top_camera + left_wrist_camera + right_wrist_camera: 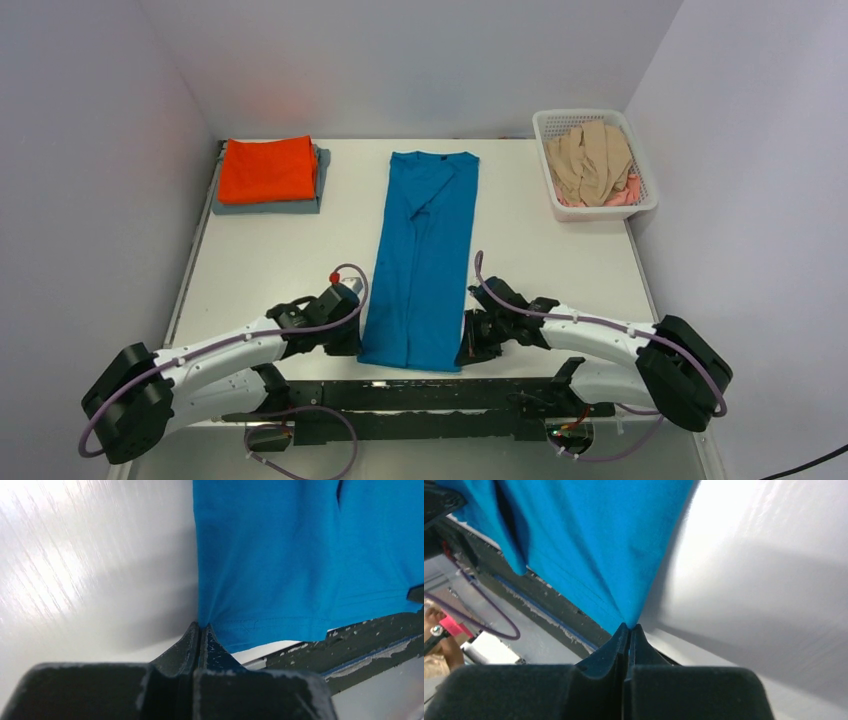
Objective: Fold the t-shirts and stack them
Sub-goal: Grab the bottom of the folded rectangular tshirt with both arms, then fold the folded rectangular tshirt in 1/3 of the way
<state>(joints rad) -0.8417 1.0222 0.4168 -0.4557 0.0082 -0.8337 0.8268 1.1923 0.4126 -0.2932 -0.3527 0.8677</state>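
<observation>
1. The teal-blue cotton t-shirt (425,255) lies flat in the middle of the white table (270,260), already narrowed to a long strip. Its long axis runs from the near edge to the far edge, collar farthest from the arms.
2. The near-left hem corner is clamped by the left gripper (200,627), and the near-right corner by the right gripper (629,627). Both pairs of jaws are pressed together on cloth.
3. Each arm is nearest its own corner, and the rest of the shirt lies away from both. The next fold is therefore judged to run along that axis, hem toward collar.
4. The hem lies at the near table edge, beside the black mounting rail (440,395).
5. Bare table is seen on both sides of the strip. The folded orange t-shirt (268,168) on the grey t-shirt (268,207) at far left, and the white lattice basket (643,205) at far right, are well apart from it.
</observation>
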